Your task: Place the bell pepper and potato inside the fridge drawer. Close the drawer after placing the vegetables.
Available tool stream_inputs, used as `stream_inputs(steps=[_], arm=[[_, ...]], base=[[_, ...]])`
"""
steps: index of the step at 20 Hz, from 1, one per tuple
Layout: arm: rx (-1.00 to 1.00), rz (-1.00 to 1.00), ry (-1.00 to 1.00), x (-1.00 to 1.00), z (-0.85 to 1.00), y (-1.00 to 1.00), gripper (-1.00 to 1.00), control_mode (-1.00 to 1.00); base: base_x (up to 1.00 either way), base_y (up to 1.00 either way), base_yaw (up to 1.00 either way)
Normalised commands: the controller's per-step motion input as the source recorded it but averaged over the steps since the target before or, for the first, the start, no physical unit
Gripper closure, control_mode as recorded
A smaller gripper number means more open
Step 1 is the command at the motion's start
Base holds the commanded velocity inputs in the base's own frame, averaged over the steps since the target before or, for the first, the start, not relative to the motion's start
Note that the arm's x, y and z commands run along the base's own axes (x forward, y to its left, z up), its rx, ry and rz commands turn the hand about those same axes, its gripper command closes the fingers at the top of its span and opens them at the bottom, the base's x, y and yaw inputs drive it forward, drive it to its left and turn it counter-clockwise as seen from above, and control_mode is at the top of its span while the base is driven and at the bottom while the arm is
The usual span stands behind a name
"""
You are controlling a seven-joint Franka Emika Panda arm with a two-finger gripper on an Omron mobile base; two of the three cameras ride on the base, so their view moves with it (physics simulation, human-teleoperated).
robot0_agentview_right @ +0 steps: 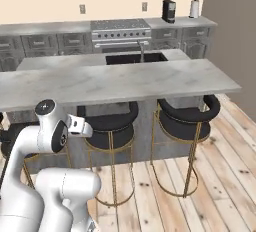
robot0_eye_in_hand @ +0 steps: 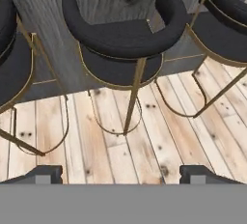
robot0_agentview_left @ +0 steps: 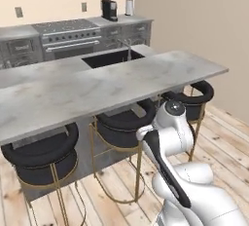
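Currently the claw (robot0_eye_in_hand: pixel 123 174) stands wide open, holding nothing, in front of the black stools (robot0_eye_in_hand: pixel 120 39); base views add the worktop (robot0_agentview_left: pixel 97 86) and sink (robot0_agentview_right: pixel 135 57).

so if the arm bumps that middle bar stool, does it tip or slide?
The middle bar stool probably slides more than it tips: its thin gold legs join a ring base flat on the wood floor. A bump high on the padded black backrest looks riskier, since the seat sits well above that ring. Likely stiff, moderately heavy.
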Motion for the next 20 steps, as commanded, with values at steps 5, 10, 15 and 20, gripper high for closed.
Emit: stream_inputs(steps=[5, 10, 15, 20], arm=[[0.00, 0.00, 0.00, 0.00, 0.00, 0.00, -1.00, 1.00], [0.00, 0.00, 0.00, 0.00, 0.00, 0.00, -1.00, 1.00], [0.00, 0.00, 0.00, 0.00, 0.00, 0.00, -1.00, 1.00], [0.00, 0.00, 0.00, 0.00, 0.00, 0.00, -1.00, 1.00]], base=[[0.68, -1.00, -0.20], [0.67, -1.00, -0.05], [0.52, -1.00, 0.01], [0.50, -1.00, 0.05]])
